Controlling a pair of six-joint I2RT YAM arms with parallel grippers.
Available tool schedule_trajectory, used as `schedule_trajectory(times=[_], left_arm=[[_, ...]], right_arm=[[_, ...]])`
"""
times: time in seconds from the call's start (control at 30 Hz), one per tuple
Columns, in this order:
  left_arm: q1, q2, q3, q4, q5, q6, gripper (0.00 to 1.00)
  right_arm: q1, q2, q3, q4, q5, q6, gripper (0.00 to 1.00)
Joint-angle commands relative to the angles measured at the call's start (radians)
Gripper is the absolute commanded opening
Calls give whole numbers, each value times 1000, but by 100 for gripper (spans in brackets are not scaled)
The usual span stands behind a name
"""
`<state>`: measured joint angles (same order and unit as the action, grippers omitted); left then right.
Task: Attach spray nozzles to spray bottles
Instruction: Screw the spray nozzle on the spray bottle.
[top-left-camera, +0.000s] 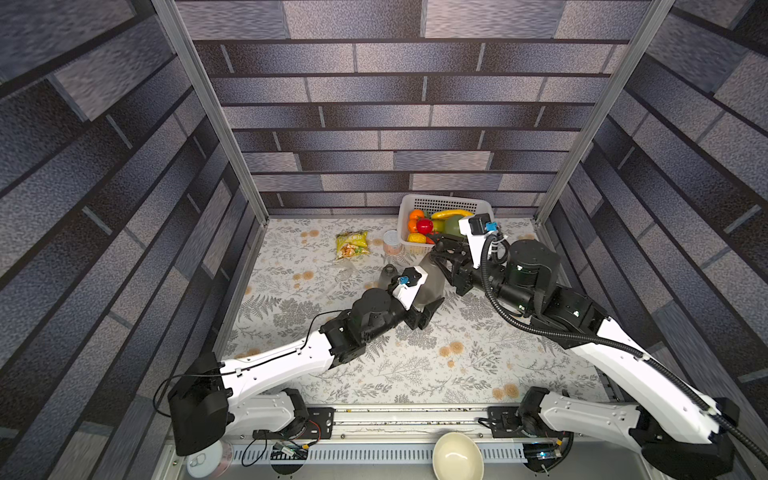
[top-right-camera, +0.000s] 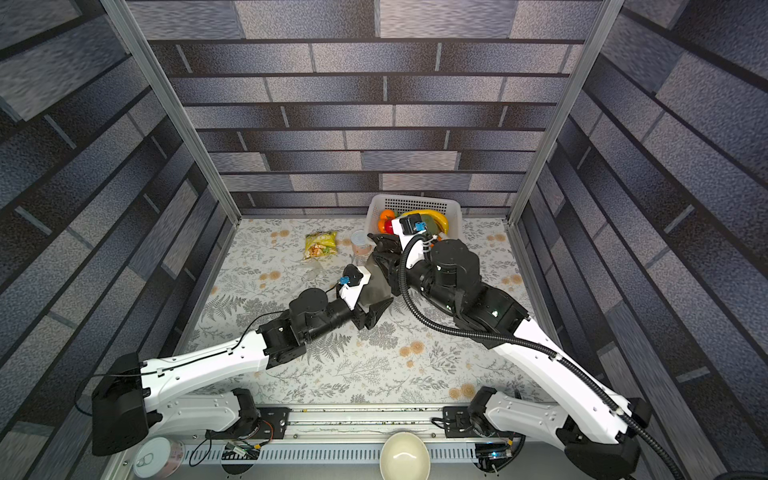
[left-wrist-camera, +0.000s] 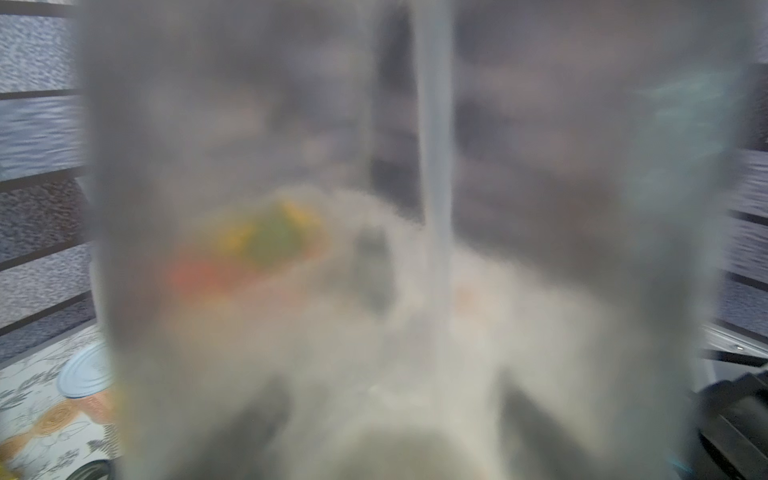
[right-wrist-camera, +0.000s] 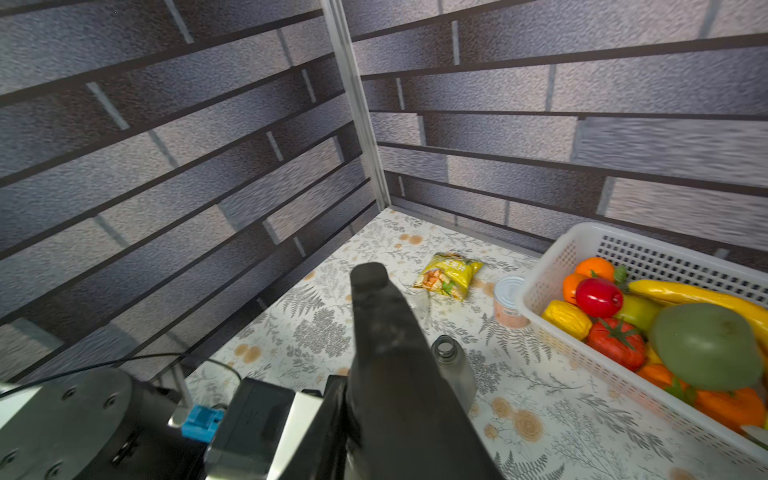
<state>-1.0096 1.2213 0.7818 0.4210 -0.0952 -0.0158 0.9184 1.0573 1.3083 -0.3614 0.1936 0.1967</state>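
- Evidently, the left gripper (top-left-camera: 424, 305) has its jaws clamped wide on the smoky-grey spray bottle (top-left-camera: 434, 284) mid-bench (top-left-camera: 374, 365), steadying it for fitting.
- A dip tube (left-wrist-camera: 434, 166) hangs inside the bottle. The right gripper (top-left-camera: 441, 257) is at the neck, and its jaws are closed on it.
- A second bottle (right-wrist-camera: 451, 365) stands open-necked nearby.

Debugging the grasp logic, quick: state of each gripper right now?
Left gripper: closed on a smoky-grey spray bottle.
Right gripper: at that bottle's neck; closed on it.
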Motion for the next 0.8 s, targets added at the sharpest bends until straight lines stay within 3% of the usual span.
schedule_trajectory(times=[0.0,0.23,0.33,0.43,0.5,0.63,0.77], left_arm=[[-51,12,77,103,-98,144,58],[-86,67,92,176,-253,202,57],[-97,79,88,203,-297,219,57],[-99,77,73,205,-309,225,57],[-91,57,45,200,-280,208,58],[-29,-22,-34,160,-129,123,58],[66,-114,-96,110,52,47,58]], right_arm=[[95,41,-30,56,369,13,14],[268,168,9,167,781,-39,13],[289,208,36,184,831,-48,16],[289,206,56,165,786,-36,25],[289,190,79,116,715,-39,42],[289,143,140,-55,493,-51,69],[288,88,195,-244,286,-38,79]])
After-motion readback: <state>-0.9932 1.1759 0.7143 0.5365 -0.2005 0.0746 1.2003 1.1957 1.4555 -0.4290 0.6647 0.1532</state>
